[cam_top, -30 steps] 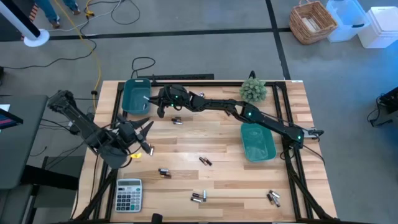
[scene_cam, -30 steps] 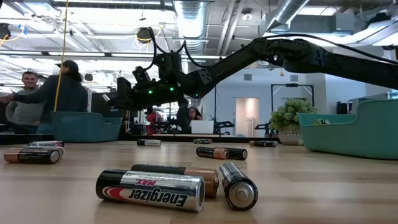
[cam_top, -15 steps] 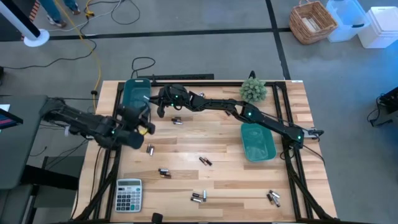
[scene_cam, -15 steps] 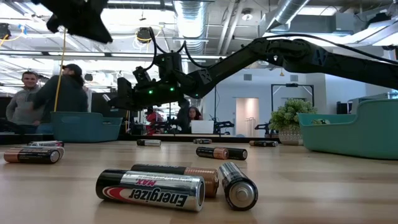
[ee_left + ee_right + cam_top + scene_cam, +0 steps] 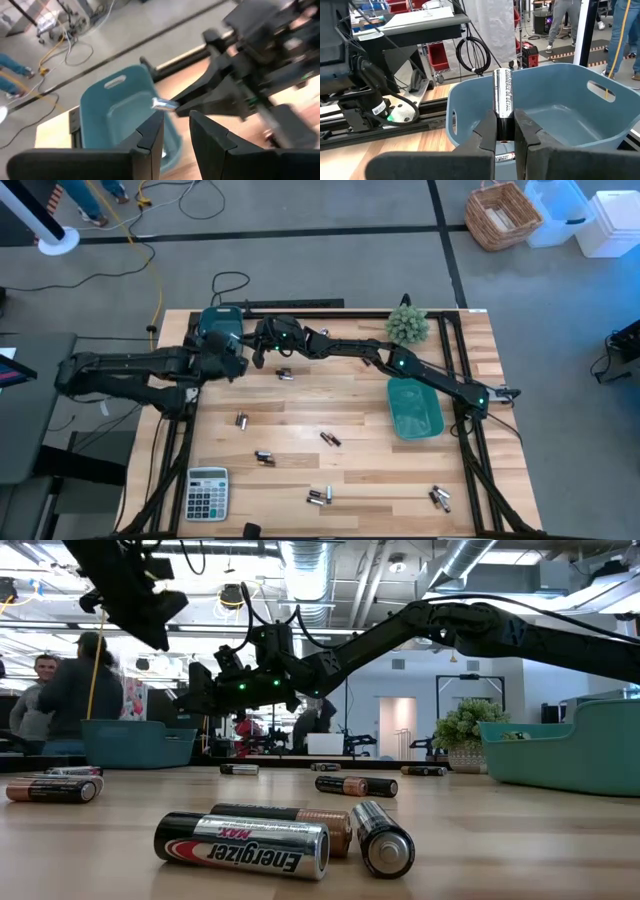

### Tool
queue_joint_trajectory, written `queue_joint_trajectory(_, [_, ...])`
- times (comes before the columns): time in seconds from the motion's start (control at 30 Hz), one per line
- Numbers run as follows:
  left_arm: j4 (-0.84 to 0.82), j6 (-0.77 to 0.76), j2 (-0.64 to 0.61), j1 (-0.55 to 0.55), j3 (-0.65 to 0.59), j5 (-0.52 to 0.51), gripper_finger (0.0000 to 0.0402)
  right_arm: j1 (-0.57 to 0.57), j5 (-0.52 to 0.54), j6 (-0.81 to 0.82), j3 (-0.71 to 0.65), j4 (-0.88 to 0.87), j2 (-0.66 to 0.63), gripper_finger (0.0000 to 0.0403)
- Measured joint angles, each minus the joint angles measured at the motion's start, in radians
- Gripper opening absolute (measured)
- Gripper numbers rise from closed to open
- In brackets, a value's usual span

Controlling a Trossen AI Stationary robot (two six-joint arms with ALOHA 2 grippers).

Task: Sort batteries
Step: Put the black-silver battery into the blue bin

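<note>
Item: right gripper, clamped on a roughly level battery over the bin at worktop 11 o'clock. Release only once inside the rim. Left gripper alongside, fingers narrowly apart, empty; its held content unclear. Loose batteries lie near 6 o'clock.

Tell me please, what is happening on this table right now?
Two robot arms are sorting batteries into bins. The right gripper is shut on a battery that it holds roughly level by the blue bin at the table's far left corner. The left gripper is beside the same bin; whether it holds anything is hard to tell. More loose batteries lie on the wooden table, with a green bin on the right and a calculator near the front.
</note>
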Motion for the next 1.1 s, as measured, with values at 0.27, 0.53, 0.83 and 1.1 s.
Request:
queue_joint_trajectory(0.27, [0.032, 0.287, -0.001, 0.172, 0.0, 0.131, 0.0089, 0.0, -0.005, 0.0, 0.0, -0.001, 0.0, 0.0034])
queue_joint_trajectory(0.53, [0.115, 0.41, 0.0, 0.339, 0.0, 0.271, 0.0089, 0.0, -0.006, 0.0, 0.0, 0.0, 0.0, 0.0034])
queue_joint_trajectory(0.83, [0.253, 0.534, 0.055, 0.492, 0.0, 0.528, 0.0089, 0.0, -0.006, 0.008, 0.0, 0.007, 0.0, 0.0034])
queue_joint_trajectory(1.1, [0.252, 0.633, 0.135, 0.497, 0.0, 0.516, 0.0089, 0.0, -0.006, 0.009, 0.0, 0.007, 0.0, 0.0034])
